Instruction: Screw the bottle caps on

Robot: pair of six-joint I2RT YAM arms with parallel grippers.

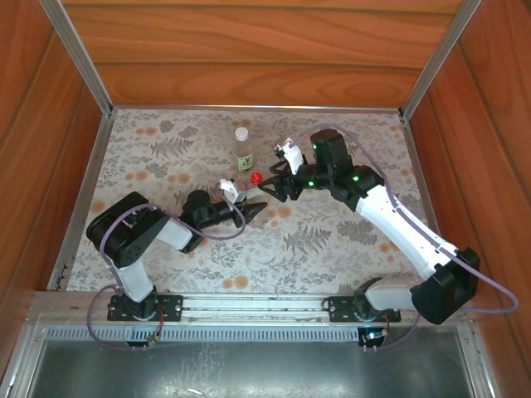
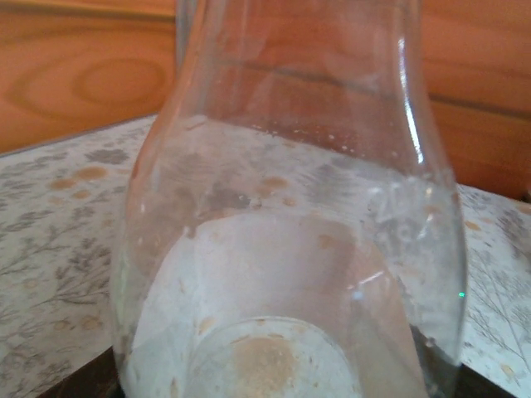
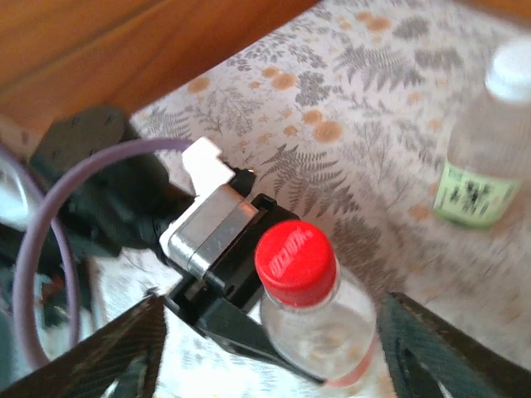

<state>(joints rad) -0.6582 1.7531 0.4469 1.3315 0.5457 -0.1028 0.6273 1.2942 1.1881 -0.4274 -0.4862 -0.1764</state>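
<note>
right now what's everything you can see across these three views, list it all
short bottle: one, clear with a reddish band, upright mid-table
red cap: one, red, on the short bottle's neck
labelled bottle: one, clear with a green-yellow label, standing free further back
white cap: one, white, on the labelled bottle
table: one, pale floral cover, under everything
walls: brown wood, around the table
cables: purple, one along each arm
left gripper: one, black, shut on the short bottle's body
right gripper: one, black, open, fingers either side of the red cap, not touching it
</note>
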